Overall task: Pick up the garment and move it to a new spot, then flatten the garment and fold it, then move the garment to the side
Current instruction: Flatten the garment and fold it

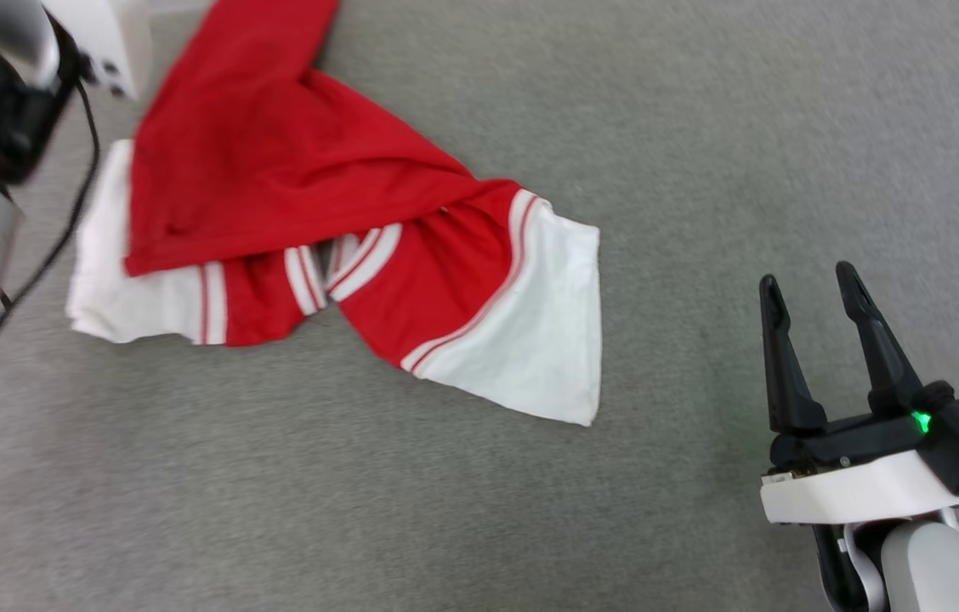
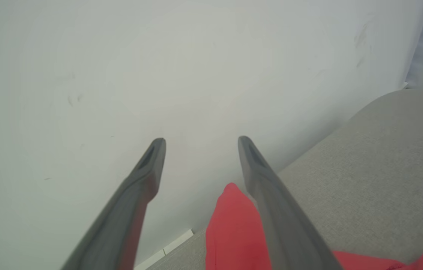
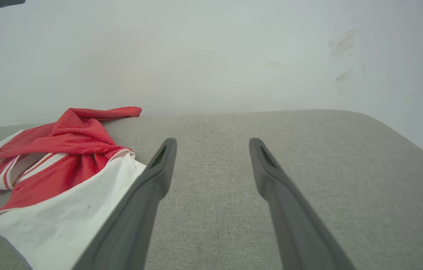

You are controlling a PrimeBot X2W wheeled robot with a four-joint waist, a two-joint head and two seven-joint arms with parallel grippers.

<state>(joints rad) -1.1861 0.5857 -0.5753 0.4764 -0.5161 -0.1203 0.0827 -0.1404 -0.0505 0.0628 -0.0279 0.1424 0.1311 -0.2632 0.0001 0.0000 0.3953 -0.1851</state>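
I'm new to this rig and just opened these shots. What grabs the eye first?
The crumpled red garment with white sleeves, lying bunched at the upper left of the grey fabric surface in the head view. Next, the right gripper, open at the lower right, apart from the cloth.

a grey fabric surface bears a crumpled red-and-white garment, one white sleeve spread flat; well apart from the garment, the surface's corner is rounded.
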